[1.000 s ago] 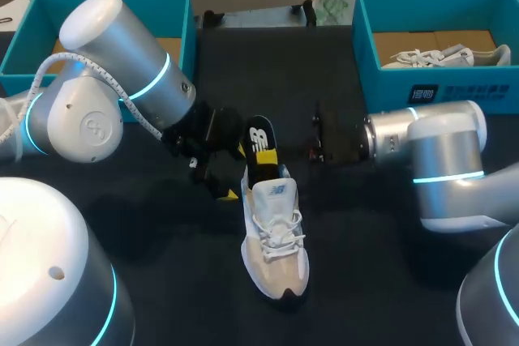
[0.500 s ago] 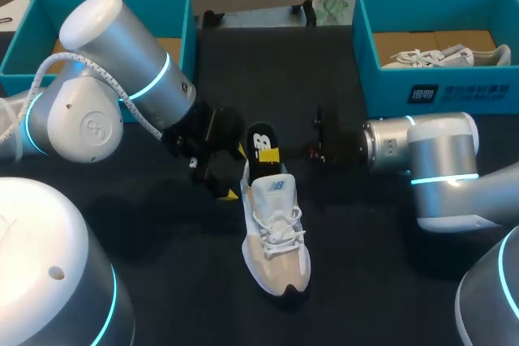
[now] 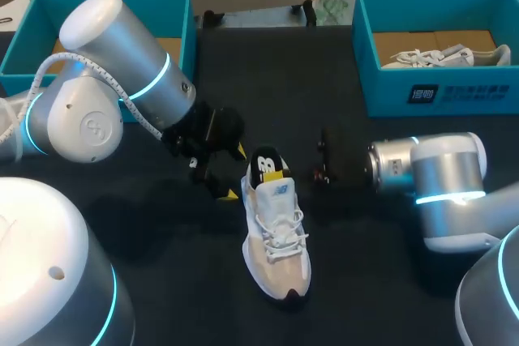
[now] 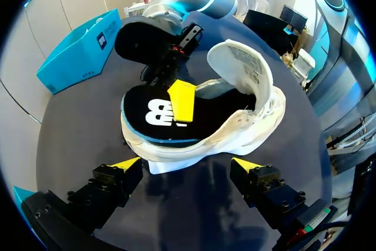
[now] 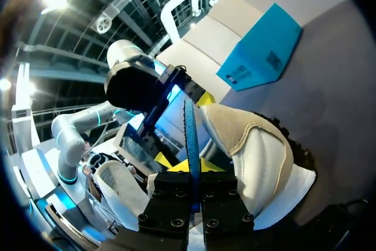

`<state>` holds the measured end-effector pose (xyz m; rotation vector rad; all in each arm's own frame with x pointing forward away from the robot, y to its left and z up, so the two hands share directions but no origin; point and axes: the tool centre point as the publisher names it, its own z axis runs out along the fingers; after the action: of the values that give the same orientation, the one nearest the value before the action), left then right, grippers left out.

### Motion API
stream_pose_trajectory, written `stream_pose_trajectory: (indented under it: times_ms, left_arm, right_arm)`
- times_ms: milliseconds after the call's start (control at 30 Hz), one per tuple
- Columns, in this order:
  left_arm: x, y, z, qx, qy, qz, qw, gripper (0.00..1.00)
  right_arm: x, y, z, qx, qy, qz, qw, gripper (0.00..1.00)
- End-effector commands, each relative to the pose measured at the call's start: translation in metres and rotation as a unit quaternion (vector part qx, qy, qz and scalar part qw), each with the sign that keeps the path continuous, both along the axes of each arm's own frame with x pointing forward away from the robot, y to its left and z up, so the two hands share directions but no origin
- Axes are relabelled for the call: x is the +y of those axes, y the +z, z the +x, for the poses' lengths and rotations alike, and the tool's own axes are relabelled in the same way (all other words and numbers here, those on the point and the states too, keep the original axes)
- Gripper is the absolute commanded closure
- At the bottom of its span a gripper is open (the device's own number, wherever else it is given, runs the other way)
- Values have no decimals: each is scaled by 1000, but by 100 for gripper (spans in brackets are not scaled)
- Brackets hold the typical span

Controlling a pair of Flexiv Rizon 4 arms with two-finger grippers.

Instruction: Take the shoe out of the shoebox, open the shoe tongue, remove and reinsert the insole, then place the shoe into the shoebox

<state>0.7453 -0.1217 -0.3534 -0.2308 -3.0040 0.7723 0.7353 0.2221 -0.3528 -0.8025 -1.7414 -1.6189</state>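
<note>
Jaws: left gripper spread, empty, shoe's heel just ahead; right gripper pinching black flat foam insole | black table | cream-white lace-up sneaker mid-table, toe toward near edge | insole's heel end pokes over collar; likely slides toeward along shoe's long axis.

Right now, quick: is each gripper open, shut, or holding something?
Left gripper: open, holding nothing; the shoe lies just ahead.
Right gripper: shut on the insole.
</note>
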Motion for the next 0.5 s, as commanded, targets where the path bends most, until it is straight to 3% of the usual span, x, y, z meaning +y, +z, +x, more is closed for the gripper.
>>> stream_pose_trajectory:
  times_ms: [33, 100, 167, 200, 500]
  left_arm:
    - [0, -1, 0, 0, 0, 0, 1000, 0]
    - [0, -1, 0, 0, 0, 0, 1000, 0]
    - [0, -1, 0, 0, 0, 0, 1000, 0]
    - [0, -1, 0, 0, 0, 0, 1000, 0]
    - [0, -1, 0, 0, 0, 0, 1000, 0]
  right_arm:
    - [1, -1, -10, -3, -6, -2, 1000, 100]
    - [2, 3, -10, -12, -9, -7, 1000, 97]
    - [4, 8, -9, -20, -7, -8, 1000, 68]
    - [4, 11, -9, -26, -7, -9, 1000, 61]
    - [12, 26, 0, -57, 5, -17, 998, 61]
